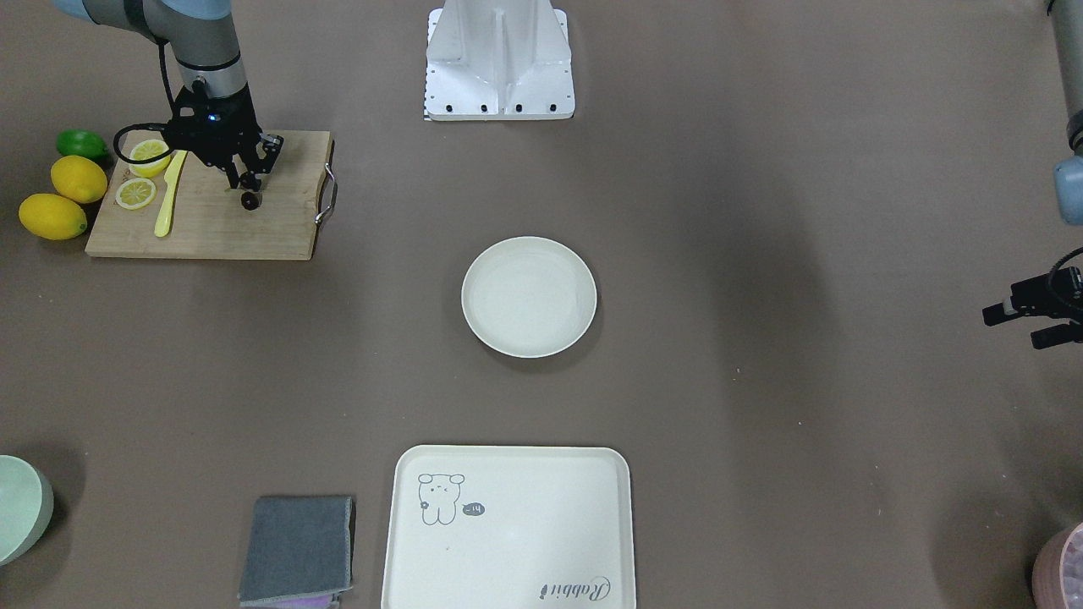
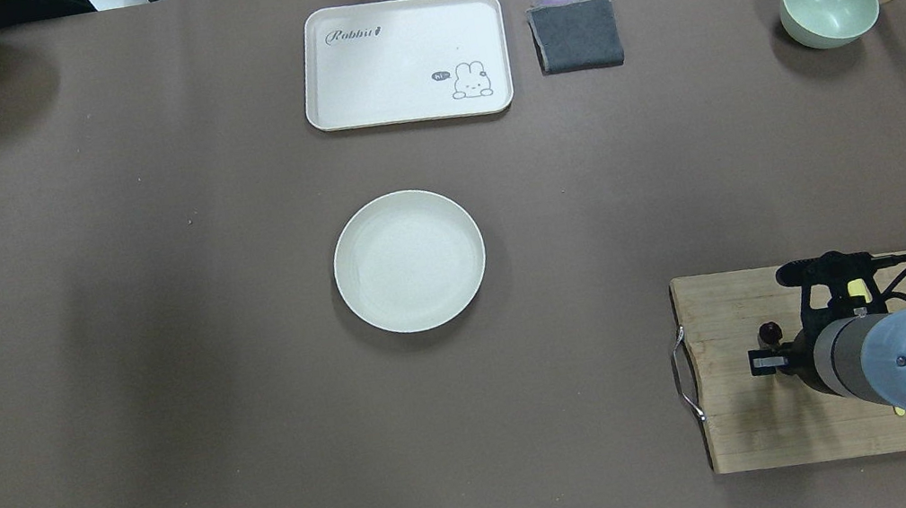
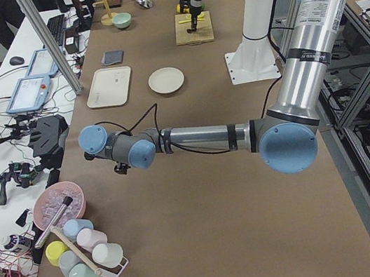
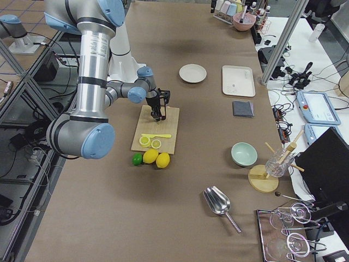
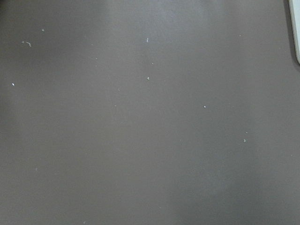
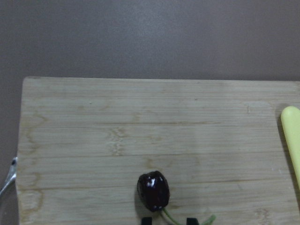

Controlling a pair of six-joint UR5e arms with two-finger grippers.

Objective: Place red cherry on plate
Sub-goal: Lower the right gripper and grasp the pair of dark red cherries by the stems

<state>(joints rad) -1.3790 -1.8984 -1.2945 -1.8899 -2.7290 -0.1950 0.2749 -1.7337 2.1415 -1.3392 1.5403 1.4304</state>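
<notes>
The red cherry [image 6: 153, 191] is a tiny dark maroon fruit with a thin green stem, lying on the wooden cutting board [image 1: 220, 228]. It also shows as a dark dot [image 1: 250, 201] under my right gripper [image 1: 248, 182]. In the right wrist view the two fingertips [image 6: 146, 219] stand a little apart at the bottom edge. The stem runs between them, and the gripper looks open. The round cream plate [image 1: 529, 296] sits bare at the table's middle, far from the board. My left gripper [image 1: 1019, 326] hovers open over bare table at the other end.
On the board lie lemon slices [image 1: 136, 193] and a yellow knife [image 1: 169, 194]. Whole lemons [image 1: 52, 216] and a lime [image 1: 82, 144] sit beside it. The rabbit tray [image 1: 508, 529], grey cloth [image 1: 298, 550] and mint bowl [image 1: 17, 507] line the operators' side.
</notes>
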